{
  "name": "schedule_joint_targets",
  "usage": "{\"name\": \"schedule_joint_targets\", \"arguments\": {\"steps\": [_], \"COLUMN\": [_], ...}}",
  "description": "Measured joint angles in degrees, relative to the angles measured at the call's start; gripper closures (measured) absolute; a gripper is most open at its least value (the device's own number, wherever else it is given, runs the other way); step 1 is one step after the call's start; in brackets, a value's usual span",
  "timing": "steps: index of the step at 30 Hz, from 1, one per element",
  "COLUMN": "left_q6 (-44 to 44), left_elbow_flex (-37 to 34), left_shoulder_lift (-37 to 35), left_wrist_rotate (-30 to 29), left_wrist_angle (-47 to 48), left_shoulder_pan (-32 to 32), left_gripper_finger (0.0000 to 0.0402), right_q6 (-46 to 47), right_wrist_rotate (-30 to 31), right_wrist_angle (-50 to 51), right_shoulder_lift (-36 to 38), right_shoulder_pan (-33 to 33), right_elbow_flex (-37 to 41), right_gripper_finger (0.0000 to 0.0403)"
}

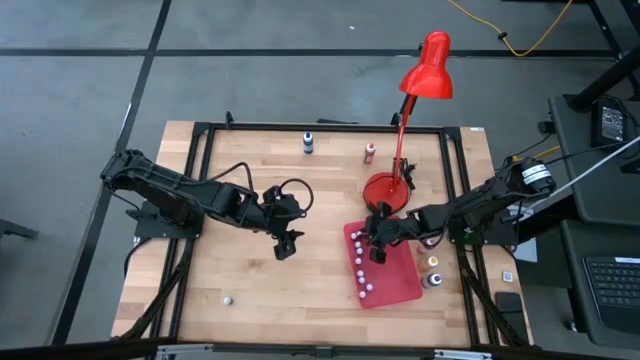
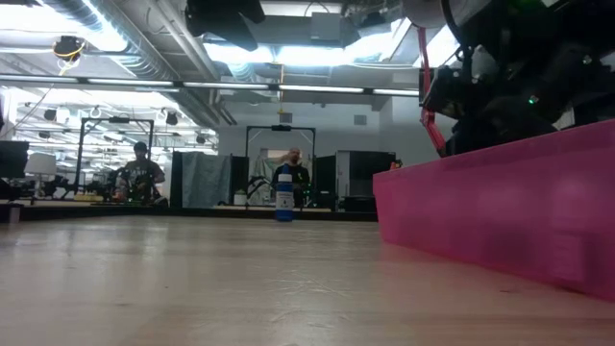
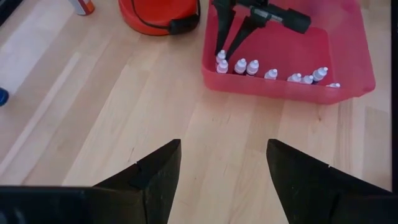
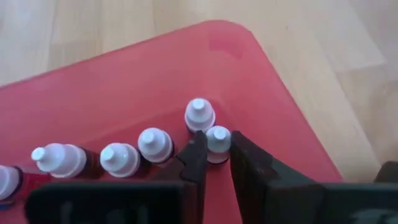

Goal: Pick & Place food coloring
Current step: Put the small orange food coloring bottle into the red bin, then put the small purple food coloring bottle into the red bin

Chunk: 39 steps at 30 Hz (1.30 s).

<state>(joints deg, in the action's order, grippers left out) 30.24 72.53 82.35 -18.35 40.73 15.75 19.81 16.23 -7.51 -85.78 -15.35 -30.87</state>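
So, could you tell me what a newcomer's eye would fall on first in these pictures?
Probably the red desk lamp at the table's far right, over the red tray with its row of white-capped bottles. Next, the right tool, shut on one bottle in the tray's corner, while the left tool waits open mid-table.

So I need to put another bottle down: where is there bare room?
Bare wood lies between the left gripper and the red tray, and across the front apart from one stray bottle. The tray's left side is crowded with bottles and the right gripper.
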Motion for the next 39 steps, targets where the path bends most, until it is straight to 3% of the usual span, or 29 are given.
{"name": "schedule_joint_targets", "arguments": {"steps": [9,14,23,26,34,39], "left_q6": [0.1,2.3,22.2,30.4,51.8,51.9], "left_elbow_flex": [0.0,0.0,0.0,0.0,0.0,0.0], "left_shoulder_lift": [0.0,-0.1,-2.1,-2.1,-2.1,-2.1], "left_wrist_rotate": [0.9,0.5,-17.5,-20.8,-22.4,-18.0], "left_wrist_angle": [0.0,1.1,12.2,17.4,28.0,29.0], "left_shoulder_pan": [0.0,0.4,9.8,14.0,24.8,30.9], "left_gripper_finger": [0.0171,0.0171,0.0171,0.0171,0.0171,0.0171], "right_q6": [4.9,5.8,8.9,10.0,11.1,8.3], "right_wrist_rotate": [-1.0,-1.0,-1.0,-2.0,-8.9,-13.9], "right_wrist_angle": [1.5,2.2,3.0,2.8,2.6,2.4], "right_shoulder_lift": [2.6,6.2,16.5,19.7,22.7,22.7], "right_shoulder_pan": [0.0,0.0,0.0,0.0,-0.1,-0.1], "right_elbow_flex": [0.1,0.1,0.1,0.1,-2.0,-4.0], "right_gripper_finger": [0.0232,0.0195,0.019,0.019,0.019,0.0189]}}
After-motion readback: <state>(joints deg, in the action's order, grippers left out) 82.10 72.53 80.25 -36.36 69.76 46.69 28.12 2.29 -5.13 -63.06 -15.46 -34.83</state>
